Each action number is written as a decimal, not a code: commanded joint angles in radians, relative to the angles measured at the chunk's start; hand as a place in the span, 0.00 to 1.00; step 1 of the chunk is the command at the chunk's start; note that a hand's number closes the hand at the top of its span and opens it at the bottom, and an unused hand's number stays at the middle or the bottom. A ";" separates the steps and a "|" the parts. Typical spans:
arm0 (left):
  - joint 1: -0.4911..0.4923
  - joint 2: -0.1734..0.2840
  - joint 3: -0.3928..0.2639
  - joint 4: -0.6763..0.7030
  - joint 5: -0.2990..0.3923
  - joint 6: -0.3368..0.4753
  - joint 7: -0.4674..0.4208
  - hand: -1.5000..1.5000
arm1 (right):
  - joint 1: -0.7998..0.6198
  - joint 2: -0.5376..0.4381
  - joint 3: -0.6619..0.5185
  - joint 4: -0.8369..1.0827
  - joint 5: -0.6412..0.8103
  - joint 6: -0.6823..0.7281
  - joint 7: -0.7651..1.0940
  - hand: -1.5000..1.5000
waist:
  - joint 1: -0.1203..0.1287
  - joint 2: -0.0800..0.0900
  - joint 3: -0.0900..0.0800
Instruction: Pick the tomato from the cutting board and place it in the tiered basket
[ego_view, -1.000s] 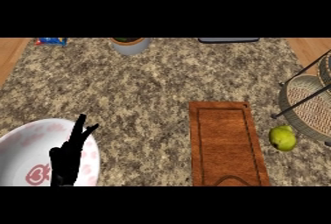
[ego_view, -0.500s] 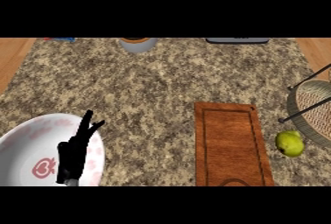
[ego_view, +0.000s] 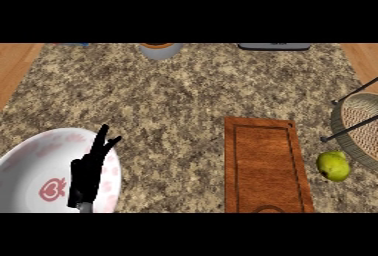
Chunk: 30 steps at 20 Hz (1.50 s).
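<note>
Looking down at the speckled tabletop (ego_view: 184, 100), we saw our left hand (ego_view: 87, 175) resting at the lower left over a white plate (ego_view: 37, 160) with pink markings, fingers straight and spread upward, holding nothing. Our right hand did not show. The wooden cutting board (ego_view: 266, 165) lay bare near the middle right. A yellow-green fruit (ego_view: 334, 165), the only tomato-like thing visible, sat on the tabletop just beside the board's right edge, by the wire tiered basket (ego_view: 362, 122).
</note>
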 joint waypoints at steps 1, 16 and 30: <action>0.000 -0.051 -0.013 0.077 -0.020 0.030 -0.019 0.50 | -0.120 -0.010 0.131 0.117 0.054 -0.032 -0.065 1.00 | 0.006 0.007 -0.004; 0.038 -0.055 -0.017 0.023 -0.054 0.028 -0.016 0.50 | -0.417 0.209 0.391 0.384 0.276 -0.220 -0.068 1.00 | 0.005 0.006 -0.004; 0.060 -0.001 0.061 0.019 0.000 -0.034 -0.025 0.50 | -0.512 0.295 0.137 0.585 -0.065 -0.087 -0.133 0.00 | -0.012 0.001 -0.004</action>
